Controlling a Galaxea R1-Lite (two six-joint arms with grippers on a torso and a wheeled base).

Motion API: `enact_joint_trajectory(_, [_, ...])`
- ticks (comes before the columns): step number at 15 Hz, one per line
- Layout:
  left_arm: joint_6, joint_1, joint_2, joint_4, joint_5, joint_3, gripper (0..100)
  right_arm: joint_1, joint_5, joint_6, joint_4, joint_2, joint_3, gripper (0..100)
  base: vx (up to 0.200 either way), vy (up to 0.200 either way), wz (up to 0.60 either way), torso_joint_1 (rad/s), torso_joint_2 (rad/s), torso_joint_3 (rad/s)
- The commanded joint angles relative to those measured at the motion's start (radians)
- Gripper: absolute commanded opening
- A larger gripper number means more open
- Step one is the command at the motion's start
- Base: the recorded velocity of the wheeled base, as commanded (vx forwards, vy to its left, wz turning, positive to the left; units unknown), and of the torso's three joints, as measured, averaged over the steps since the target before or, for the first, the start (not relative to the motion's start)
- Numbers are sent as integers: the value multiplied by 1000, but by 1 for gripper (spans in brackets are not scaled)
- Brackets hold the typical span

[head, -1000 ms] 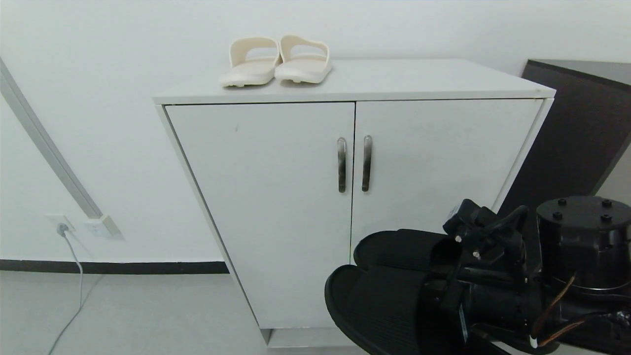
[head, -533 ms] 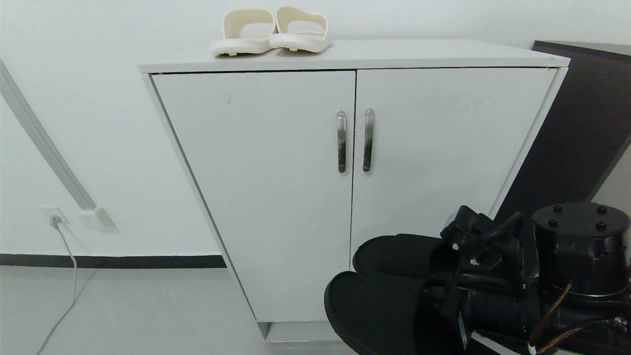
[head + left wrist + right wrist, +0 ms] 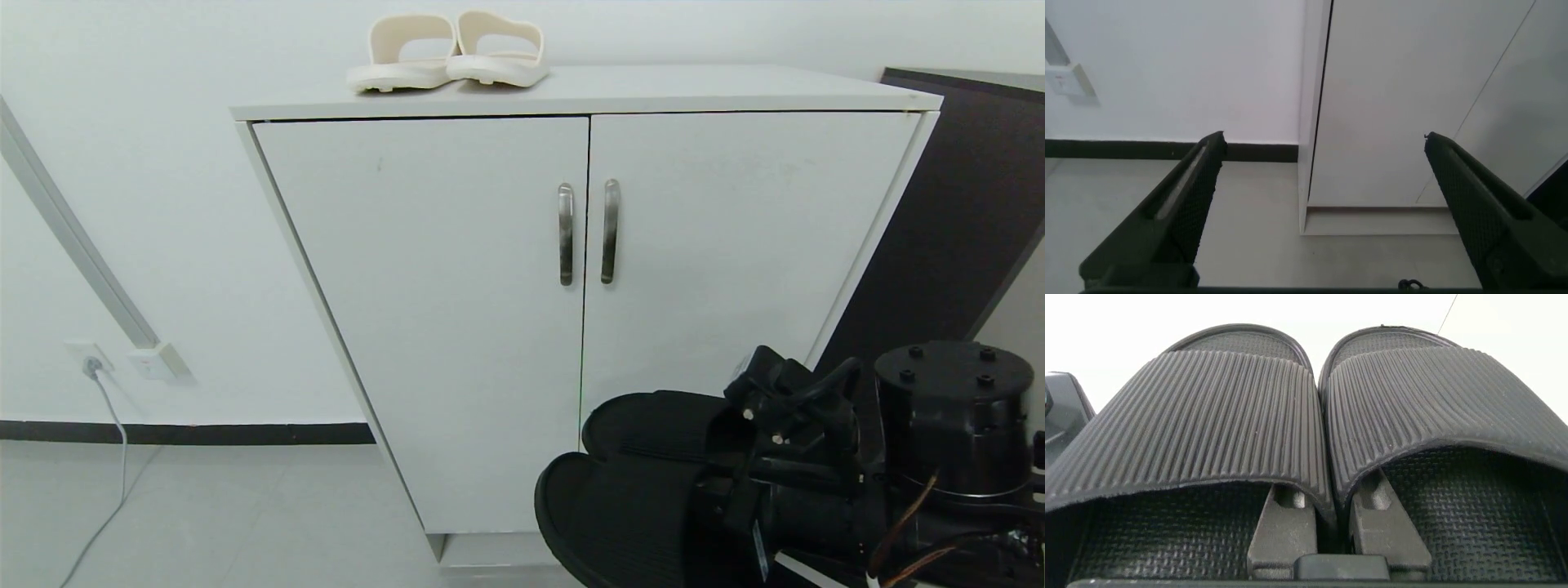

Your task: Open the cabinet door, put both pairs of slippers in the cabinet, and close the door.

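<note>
Black ribbed slippers (image 3: pixel 645 474), a pair side by side, clamped in the right gripper (image 3: pixel 1331 508). One finger sits under each strap, pinching the inner edges together. The pair is held low before the right door of the cabinet (image 3: pixel 441 310). Left gripper (image 3: pixel 1323 143): jaws wide apart, holding nothing, facing the cabinet's lower left corner. Both doors shut. Cream slippers (image 3: pixel 449 51) on the cabinet top, left of centre.
</note>
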Motion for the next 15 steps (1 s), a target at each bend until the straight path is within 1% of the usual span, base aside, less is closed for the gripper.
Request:
enact_joint_trajectory(1, [0, -9, 53, 0, -1, 0, 100, 2, 0, 0, 0, 9, 0, 0, 0, 0, 0, 0, 0, 0])
enact_joint_trajectory(3, [7, -40, 74, -6, -1, -4, 100, 2, -1, 0, 0, 8, 2, 0, 0, 0, 0, 0, 0, 0])
enact_joint_trajectory(6, [7, -55, 105, -6, -3, -4, 100, 2, -1, -2, -18, 8, 15, 0, 0, 0, 0, 0, 0, 0])
enact_joint_trajectory(7, [-16, -64, 120, -9, -4, -29, 100, 2, -1, -8, -27, 9, 19, 0, 0, 0, 0, 0, 0, 0])
enact_joint_trajectory(8, [-61, -64, 168, -28, -6, -103, 100, 2, -7, -20, -27, 11, 20, 0, 0, 0, 0, 0, 0, 0])
enact_joint_trajectory(9, [-84, -69, 218, -39, -9, -162, 100, 2, -6, -25, -27, 11, 22, 0, 0, 0, 0, 0, 0, 0])
enact_joint_trajectory(10, [-84, -74, 272, -43, -21, -196, 100, 2, -4, -26, -27, 11, 23, 0, 0, 0, 0, 0, 0, 0])
enact_joint_trajectory(11, [-84, -95, 363, -78, -61, -224, 100, 5, -4, -26, -27, 11, 25, 0, 0, 0, 0, 0, 0, 0])
enact_joint_trajectory(13, [-87, -132, 517, -190, -148, -225, 100, 6, -3, -26, -27, 9, 28, 0, 0, 0, 0, 0, 0, 0])
enact_joint_trajectory(15, [-87, -143, 709, -339, -204, -230, 100, 6, -3, -26, -27, 9, 28, 0, 0, 0, 0, 0, 0, 0])
